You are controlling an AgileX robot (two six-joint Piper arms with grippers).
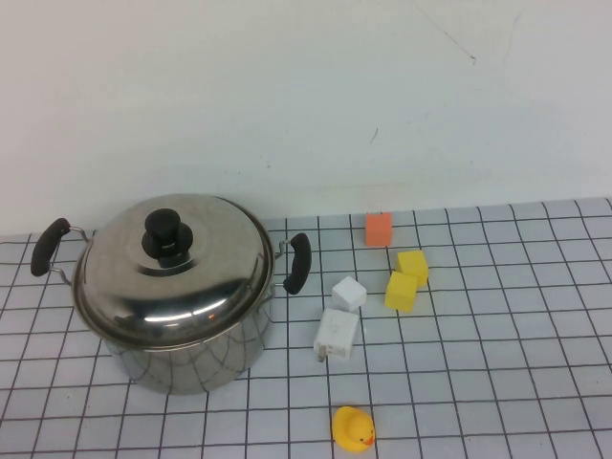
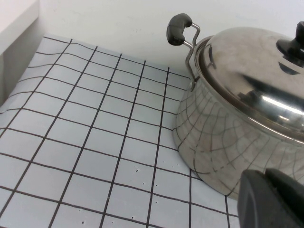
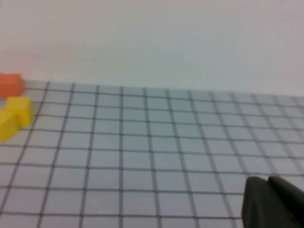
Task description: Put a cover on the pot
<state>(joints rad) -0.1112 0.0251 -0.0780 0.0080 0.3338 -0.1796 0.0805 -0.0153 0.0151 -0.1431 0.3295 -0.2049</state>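
Sitting at the left of the high view, on the gridded table (image 1: 497, 382), the pot (image 1: 182, 354) already carries its domed lid (image 1: 172, 273), with the black knob (image 1: 168, 234) near the lid's centre. Its two black handles (image 1: 50, 247) stick out to either side, one toward the frame's left edge and one toward the middle.

My left gripper (image 2: 273, 199) shows only in its own wrist view, as a dark shape in the lower right corner. The pot's steel wall fills the right side of that picture, right next to the dark shape, but I cannot tell whether the two touch. I also cannot tell how my left jaws stand, since only that one dark corner shows.

My right gripper (image 3: 273, 202) likewise appears only as a dark, blurred mass in the lower right corner of its wrist view, and I cannot tell the state of its jaws either. The pot does not show in that picture; I see checked cloth, an orange block (image 3: 10, 85) and yellow blocks (image 3: 13, 116) at the left edge.

In the high view neither arm appears. Right of the pot lie a white cube (image 1: 348, 293), a white charger (image 1: 337, 335), two yellow blocks and the orange block, with a yellow rubber duck (image 1: 353, 427) near the bottom edge.
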